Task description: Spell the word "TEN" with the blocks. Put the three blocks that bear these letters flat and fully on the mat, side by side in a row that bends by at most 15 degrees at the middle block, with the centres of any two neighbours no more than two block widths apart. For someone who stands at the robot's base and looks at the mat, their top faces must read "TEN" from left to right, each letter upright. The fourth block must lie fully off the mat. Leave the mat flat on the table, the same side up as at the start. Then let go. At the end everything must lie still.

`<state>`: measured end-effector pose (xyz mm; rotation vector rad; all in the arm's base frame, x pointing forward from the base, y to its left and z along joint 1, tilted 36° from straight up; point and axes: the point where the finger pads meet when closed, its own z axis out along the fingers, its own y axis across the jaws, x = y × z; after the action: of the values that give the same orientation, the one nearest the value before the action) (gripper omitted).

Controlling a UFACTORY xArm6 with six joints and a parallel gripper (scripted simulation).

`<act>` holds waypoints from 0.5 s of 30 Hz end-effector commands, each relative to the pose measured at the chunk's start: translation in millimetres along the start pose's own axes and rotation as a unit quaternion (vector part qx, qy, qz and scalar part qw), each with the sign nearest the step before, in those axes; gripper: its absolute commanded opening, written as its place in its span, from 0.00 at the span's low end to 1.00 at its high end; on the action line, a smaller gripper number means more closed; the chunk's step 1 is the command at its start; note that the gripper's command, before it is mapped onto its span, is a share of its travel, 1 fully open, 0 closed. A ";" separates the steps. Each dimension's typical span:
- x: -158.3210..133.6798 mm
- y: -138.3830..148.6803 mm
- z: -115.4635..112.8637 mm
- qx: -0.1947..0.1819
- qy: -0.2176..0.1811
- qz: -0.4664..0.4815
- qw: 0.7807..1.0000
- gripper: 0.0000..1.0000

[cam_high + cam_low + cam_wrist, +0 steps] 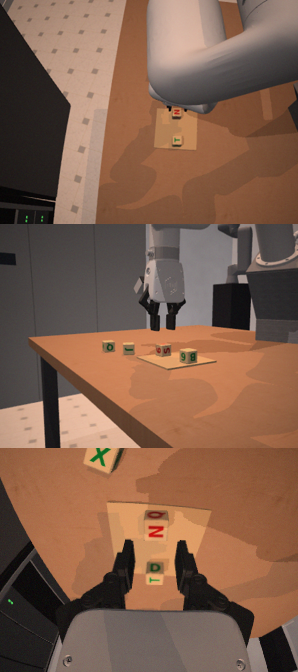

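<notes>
A tan mat (176,128) lies on the wooden table. On it a block with a red N on top (177,112) sits at one end, and a block with a green T on top (177,140) at the other, with a gap about two blocks wide between them. Both also show in the side view, by their side faces, and in the wrist view, N (154,531) and T (154,571). My gripper (162,326) hangs above the N block, clear of it, open and empty.
Two more blocks stand off the mat on the table, one (108,345) beside the other (128,348). A block with a green X on top (103,455) shows in the wrist view. The arm hides part of the table in the overhead view.
</notes>
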<state>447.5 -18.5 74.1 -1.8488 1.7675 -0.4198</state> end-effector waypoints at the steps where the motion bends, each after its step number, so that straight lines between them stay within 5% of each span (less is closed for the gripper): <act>1: -0.5 -0.9 -23.6 -0.007 -0.004 0.001 1.000 0.47; 9: -0.5 -0.9 -27.3 -0.007 -0.004 0.001 1.000 0.47; 10: -0.5 -0.9 -27.3 -0.007 -0.004 0.001 1.000 1.00; 15: -0.5 -0.9 -27.3 -0.007 -0.004 0.001 1.000 1.00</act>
<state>432.6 -22.3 94.9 -1.8522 1.7681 -0.4082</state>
